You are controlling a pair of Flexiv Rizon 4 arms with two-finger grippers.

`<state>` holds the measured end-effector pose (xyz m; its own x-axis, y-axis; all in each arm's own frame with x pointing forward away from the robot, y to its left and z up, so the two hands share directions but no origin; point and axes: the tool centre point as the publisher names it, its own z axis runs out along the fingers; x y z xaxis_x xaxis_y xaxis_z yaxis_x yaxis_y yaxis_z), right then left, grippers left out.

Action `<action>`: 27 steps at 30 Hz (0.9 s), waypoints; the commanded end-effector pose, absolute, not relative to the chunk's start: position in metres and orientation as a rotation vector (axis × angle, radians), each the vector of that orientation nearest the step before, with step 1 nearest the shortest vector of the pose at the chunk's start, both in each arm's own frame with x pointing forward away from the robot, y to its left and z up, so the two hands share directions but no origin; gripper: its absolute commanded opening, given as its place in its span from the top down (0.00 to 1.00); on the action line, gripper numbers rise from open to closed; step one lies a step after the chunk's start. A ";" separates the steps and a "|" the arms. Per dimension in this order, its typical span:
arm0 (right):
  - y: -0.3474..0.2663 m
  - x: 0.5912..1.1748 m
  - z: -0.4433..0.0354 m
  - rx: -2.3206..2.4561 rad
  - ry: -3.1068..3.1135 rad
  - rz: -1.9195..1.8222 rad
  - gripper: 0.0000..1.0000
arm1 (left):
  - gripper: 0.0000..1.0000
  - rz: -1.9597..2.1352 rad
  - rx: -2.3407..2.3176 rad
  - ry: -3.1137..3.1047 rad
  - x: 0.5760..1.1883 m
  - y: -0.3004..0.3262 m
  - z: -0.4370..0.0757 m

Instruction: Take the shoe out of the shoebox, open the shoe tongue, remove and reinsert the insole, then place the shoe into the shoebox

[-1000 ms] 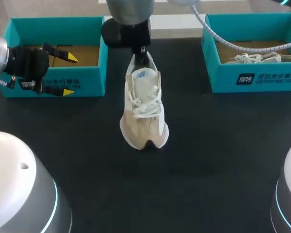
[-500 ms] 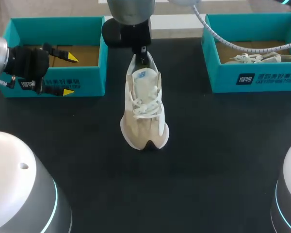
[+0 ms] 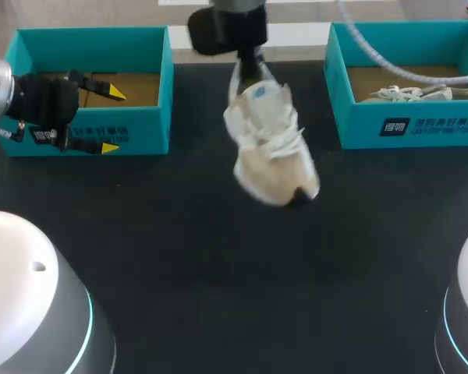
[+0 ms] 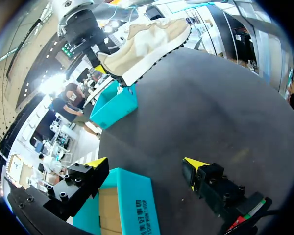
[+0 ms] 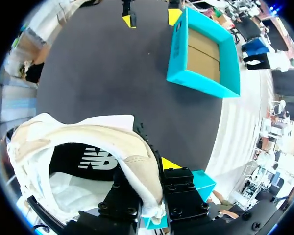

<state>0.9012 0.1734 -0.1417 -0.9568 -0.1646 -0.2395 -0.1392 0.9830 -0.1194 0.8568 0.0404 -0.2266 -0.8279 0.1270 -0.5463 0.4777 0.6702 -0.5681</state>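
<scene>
My right gripper [image 3: 250, 65] is shut on the heel of a beige and white shoe [image 3: 270, 148], which hangs tilted above the black table [image 3: 218, 257] with its toe toward the front right. In the right wrist view the heel collar of the shoe [image 5: 88, 142] is pinched between the fingers of that gripper [image 5: 149, 181]. My left gripper [image 3: 109, 118] stands open at the left. Its yellow tips straddle the front wall of the empty left shoebox [image 3: 140, 125]. From the left wrist view the left gripper [image 4: 145, 164] is open over the box wall [image 4: 137, 196], and the raised shoe [image 4: 147, 46] shows far ahead.
A second teal shoebox [image 3: 409, 125] at the back right holds another pale shoe [image 3: 409, 93]. In the right wrist view the left shoebox [image 5: 203, 54] lies ahead of the shoe. Robot bases fill both front corners.
The shoe hung over the middle of the table; now my right gripper, still holding it by the heel, has swung it to the right. My left arm has not moved.
</scene>
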 end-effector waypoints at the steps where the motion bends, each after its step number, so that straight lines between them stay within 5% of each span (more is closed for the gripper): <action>1: 0.119 0.926 -0.134 -0.251 2.893 -0.006 1.00 | 0.00 -1.005 0.471 2.420 0.857 0.040 -0.226; 10: 0.052 0.986 -0.136 -0.233 2.873 0.011 1.00 | 0.00 -1.005 0.471 2.420 0.857 0.040 -0.226; 27: 0.052 0.986 -0.136 -0.233 2.873 0.011 1.00 | 0.00 -1.005 0.471 2.420 0.857 0.040 -0.226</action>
<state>0.9867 0.0524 -0.1376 -0.9539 -0.1574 -0.2555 -0.1592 0.9871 -0.0138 0.8568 0.0403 -0.2265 -0.8279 0.1271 -0.5463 0.4778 0.6701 -0.5681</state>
